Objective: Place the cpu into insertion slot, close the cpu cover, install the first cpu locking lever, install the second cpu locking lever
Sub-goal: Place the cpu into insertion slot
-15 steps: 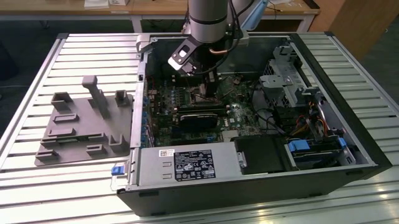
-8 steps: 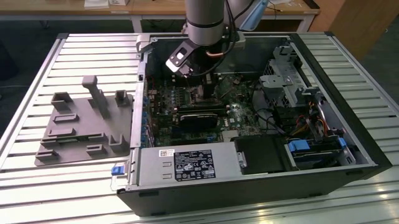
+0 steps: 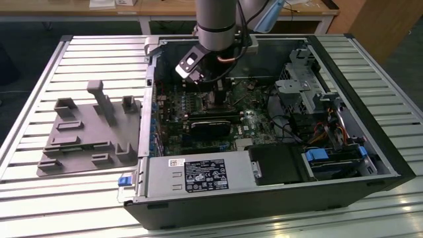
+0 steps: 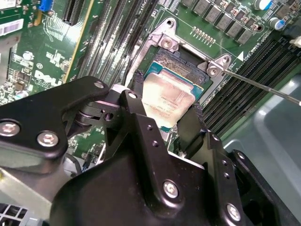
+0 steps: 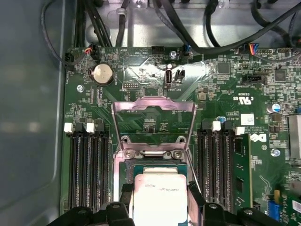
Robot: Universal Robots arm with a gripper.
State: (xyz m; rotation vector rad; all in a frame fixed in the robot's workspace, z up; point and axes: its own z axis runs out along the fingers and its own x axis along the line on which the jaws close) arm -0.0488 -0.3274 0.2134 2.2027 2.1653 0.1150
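Evidently the cpu (image 5: 159, 197) is clamped in the tool (image 4: 165, 100), over the insertion slot (image 4: 181, 60) and perhaps already touching it. Beyond the tool's tips the cpu cover (image 5: 141, 102) stands swung open. Black memory slots (image 5: 87, 165) flank the tool on both sides, all inside the open computer case (image 3: 264, 204) on the desk (image 3: 66, 198).

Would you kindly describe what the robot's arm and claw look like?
The arm is a silver-grey tube with a darker grey band, a pale blue cap and dark cables running alongside. The claw is matte black, with angular linked fingers fastened by silver screws.
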